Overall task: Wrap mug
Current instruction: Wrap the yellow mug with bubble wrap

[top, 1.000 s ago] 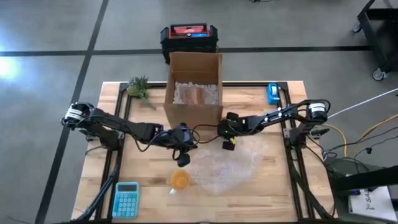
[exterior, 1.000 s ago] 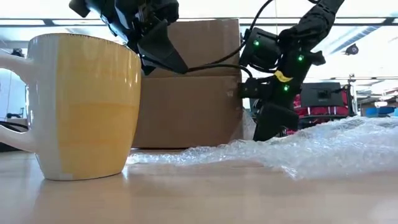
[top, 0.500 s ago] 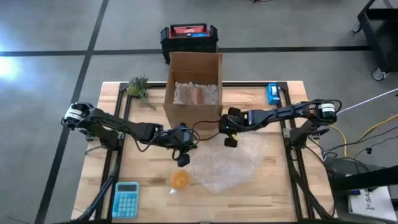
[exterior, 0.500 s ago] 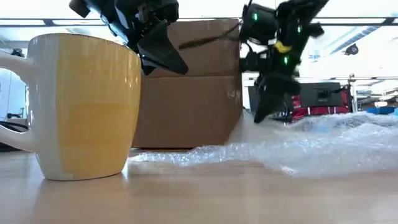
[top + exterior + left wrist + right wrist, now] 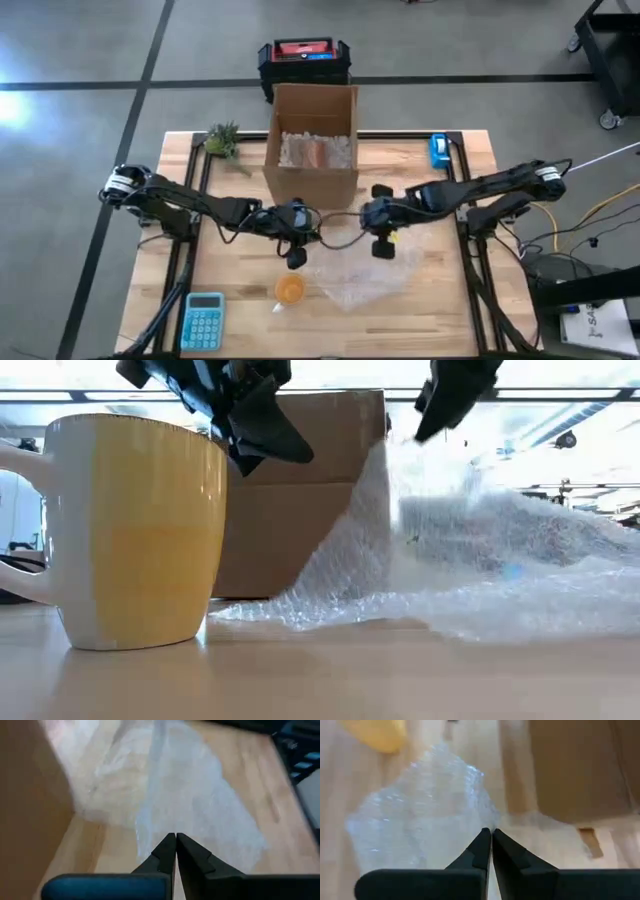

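A yellow mug (image 5: 289, 290) stands upright on its base near the table's front edge, looming large in the low view (image 5: 130, 530). To its right a sheet of clear bubble wrap (image 5: 362, 272) lies on the wood. Its far edge is raised into a peak (image 5: 380, 490) under my right gripper (image 5: 383, 248), which is shut on it above the sheet. My left gripper (image 5: 294, 260) hovers shut just beyond the mug with nothing in it, and in its wrist view (image 5: 176, 838) the wrap lies ahead. My right gripper pinches the bubble wrap's far edge (image 5: 489, 826) between its two fingertips, coming from above. That edge is lifted off the table and the sheet slopes down from it (image 5: 350, 550). The rest of the wrap (image 5: 520, 600) lies on the wood.
An open cardboard box (image 5: 312, 150) stands right behind both grippers. A blue calculator (image 5: 204, 320) lies at the front left, a small plant (image 5: 224, 140) at the far left and a blue object (image 5: 439, 150) at the far right. A black and red case (image 5: 304, 60) sits beyond the table.
My right gripper has risen and moved toward the table's near edge, drawing the wrap's far edge up with it. That edge now stands as a tall peak, while the wrap's near part stays on the table.
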